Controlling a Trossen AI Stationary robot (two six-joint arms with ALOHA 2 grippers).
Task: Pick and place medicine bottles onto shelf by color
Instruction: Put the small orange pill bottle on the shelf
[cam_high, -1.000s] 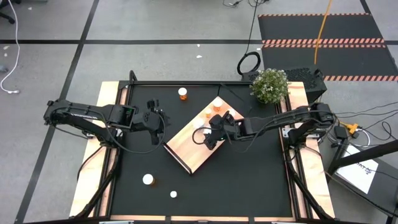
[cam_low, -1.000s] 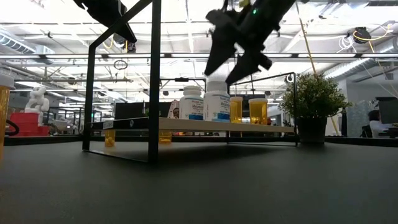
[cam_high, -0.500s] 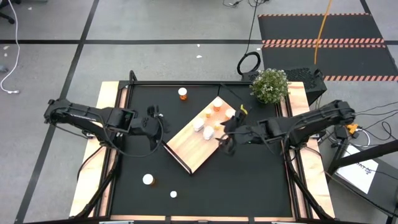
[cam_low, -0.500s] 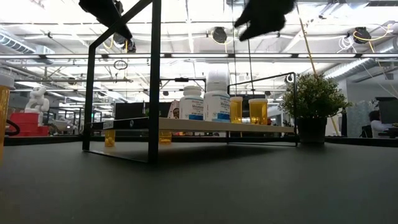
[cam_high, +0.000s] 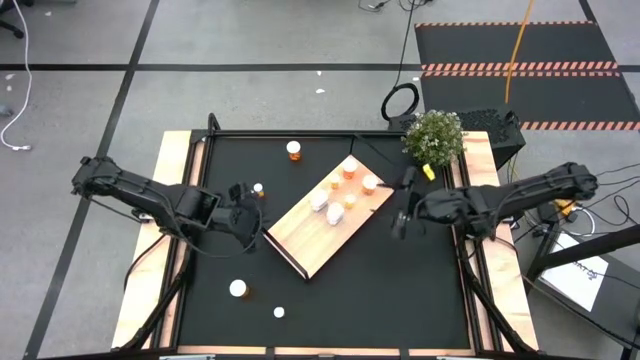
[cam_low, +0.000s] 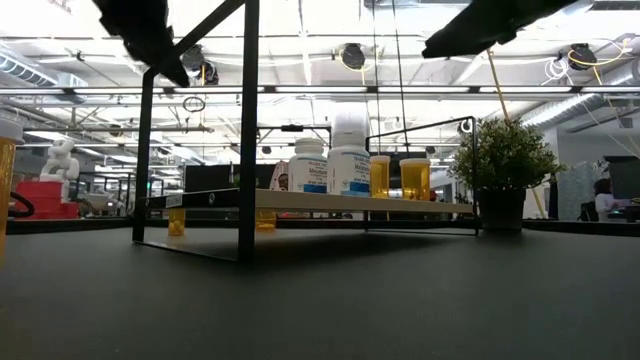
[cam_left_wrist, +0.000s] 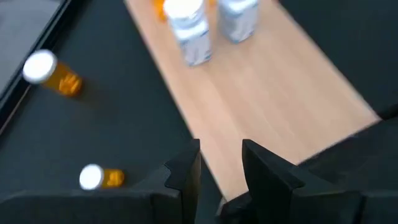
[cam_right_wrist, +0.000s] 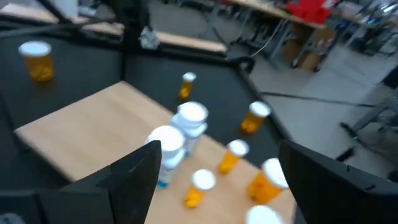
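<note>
While hovering off shelf (cam_high: 322, 232) edge: left gripper (cam_high: 248, 210) showing narrow gap, gripping nothing; right gripper (cam_high: 403, 210) gaping wide, empty. Standing on shelf: white bottles (cam_high: 320, 201), amber bottles (cam_high: 349, 171).

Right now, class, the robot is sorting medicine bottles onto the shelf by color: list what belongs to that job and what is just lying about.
Job:
- shelf
- white bottles
- orange bottles on the shelf
- loose bottles on the mat

Lying about:
- potted plant
- cable ring
</note>
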